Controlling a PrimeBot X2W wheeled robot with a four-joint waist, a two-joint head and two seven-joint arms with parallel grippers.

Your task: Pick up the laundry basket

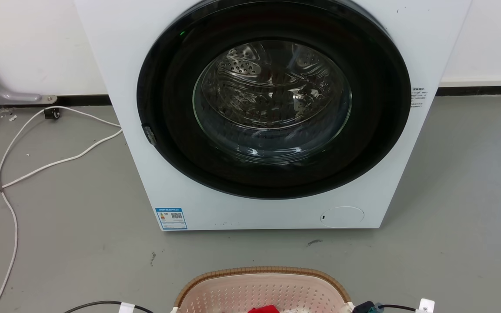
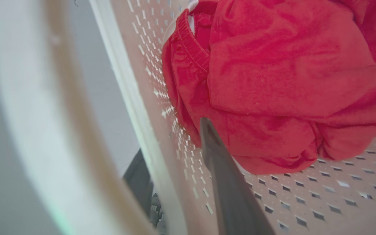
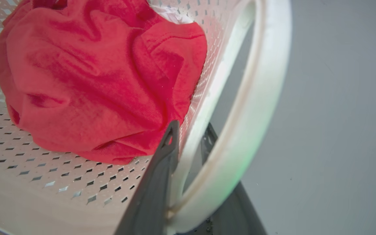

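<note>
Dark inner finger of my left gripper, closest to the lens: it reaches inside the laundry basket, while its partner sits outside the perforated wall. The wall runs between my jaws. Gap: narrow. Whether I am clamping the plastic, I cannot tell.

Right gripper: same arrangement on the opposite side. One finger lies against the inner face of the wall, and the other is outside, seen through the loop of the right-side handle. Gap: narrow. Grip pressure: not readable.

Left-side handle: a blurred white loop just outside my left jaws.

Contents: a red garment, crumpled on the basket's bottom between my two grippers.

Location of the basket: on or just above the floor, squarely before the washing machine and apart from it. Its brown rim shows at the bottom edge of the head view.

Other: a white cable trails along the floor's left side.

Progress, as I judge it: the approach is complete, with both sides straddled. Firm closure is unconfirmed. I cannot tell whether the basket has left the floor. Remaining: a secure hold and a level raise with both arms together.
</note>
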